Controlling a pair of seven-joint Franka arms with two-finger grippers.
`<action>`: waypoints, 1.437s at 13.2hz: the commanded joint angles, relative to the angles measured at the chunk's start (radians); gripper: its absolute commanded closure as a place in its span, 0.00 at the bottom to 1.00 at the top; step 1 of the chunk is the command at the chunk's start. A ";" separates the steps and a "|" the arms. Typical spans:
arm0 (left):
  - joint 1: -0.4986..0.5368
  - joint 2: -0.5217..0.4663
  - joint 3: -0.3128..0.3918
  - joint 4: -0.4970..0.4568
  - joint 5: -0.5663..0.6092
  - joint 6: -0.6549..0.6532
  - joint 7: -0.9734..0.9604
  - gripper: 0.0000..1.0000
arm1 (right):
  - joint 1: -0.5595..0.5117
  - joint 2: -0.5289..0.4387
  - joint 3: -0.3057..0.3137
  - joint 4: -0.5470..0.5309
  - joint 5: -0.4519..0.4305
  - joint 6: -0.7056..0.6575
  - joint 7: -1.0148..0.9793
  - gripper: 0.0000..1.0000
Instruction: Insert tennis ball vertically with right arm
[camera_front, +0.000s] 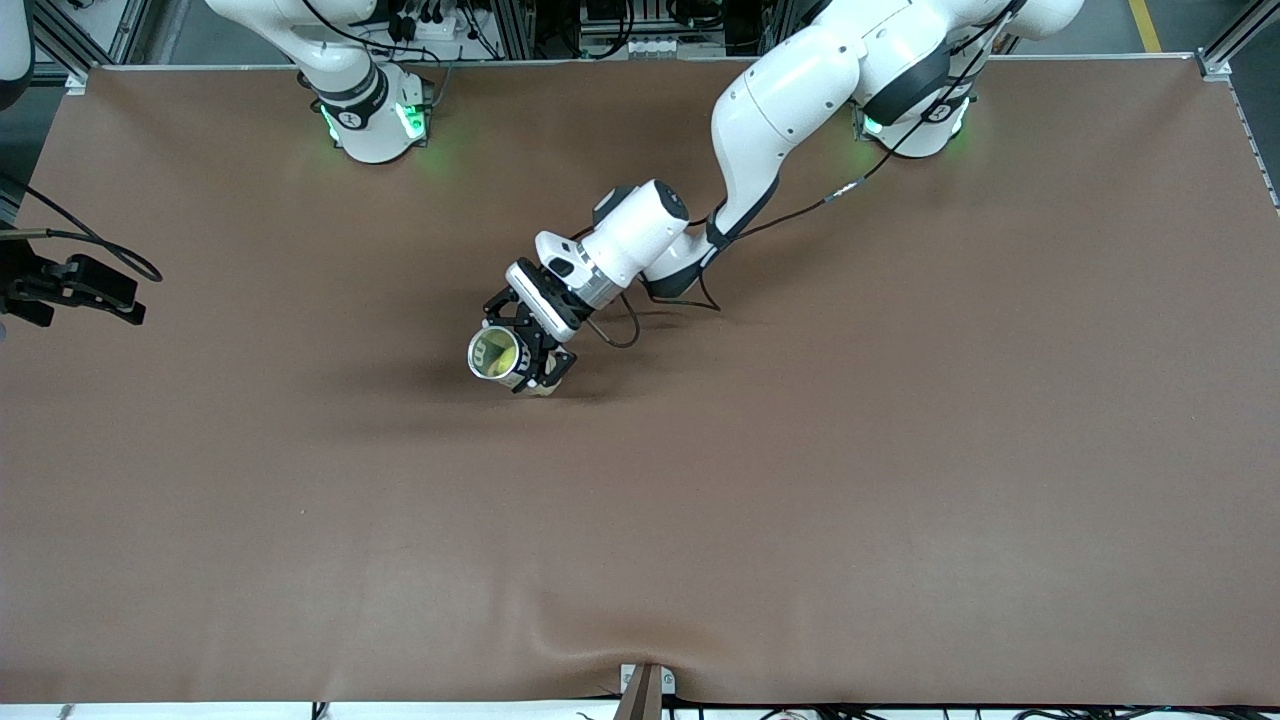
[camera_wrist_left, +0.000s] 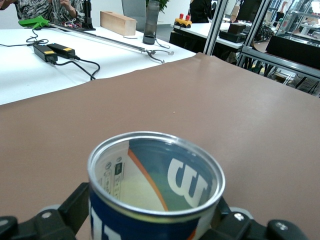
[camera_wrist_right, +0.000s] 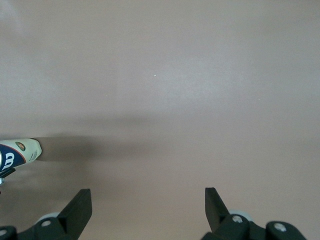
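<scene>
- Front view: the left gripper (camera_front: 522, 350) has its jaws set around a tennis ball can (camera_front: 496, 356) near the middle of the brown table (camera_front: 900, 480), with the can's open mouth tipped toward the camera. The right arm (camera_front: 350, 80) shows its base and lower link at the table's top edge; its gripper is at the left edge of this view. A yellow-green tennis ball is visible inside the can.
- Left wrist view: the can (camera_wrist_left: 156, 190) sits between the 2 black fingers (camera_wrist_left: 75, 207), its rim open and the ball inside it seen only in the front view. Risk: if the can is tilted as it seems, the ball could roll out.
- Right wrist view: the right gripper (camera_wrist_right: 148, 207) hangs over bare table with its jaws spread wide and nothing between them; the can (camera_wrist_right: 19, 152) just shows at the picture's edge. Risk: if this arm comes down, it could come close to the left gripper, where contact could knock the can out of hold.
</scene>
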 joint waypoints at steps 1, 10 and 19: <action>0.000 -0.056 -0.013 -0.038 0.001 0.025 -0.060 0.00 | -0.005 0.013 0.009 0.028 -0.017 -0.014 0.001 0.00; 0.027 -0.095 -0.013 -0.129 0.012 0.022 -0.064 0.00 | -0.008 0.013 0.009 0.028 -0.017 -0.012 0.001 0.00; 0.096 -0.150 -0.050 -0.247 0.044 0.020 -0.064 0.00 | -0.008 0.013 0.009 0.028 -0.017 -0.012 0.001 0.00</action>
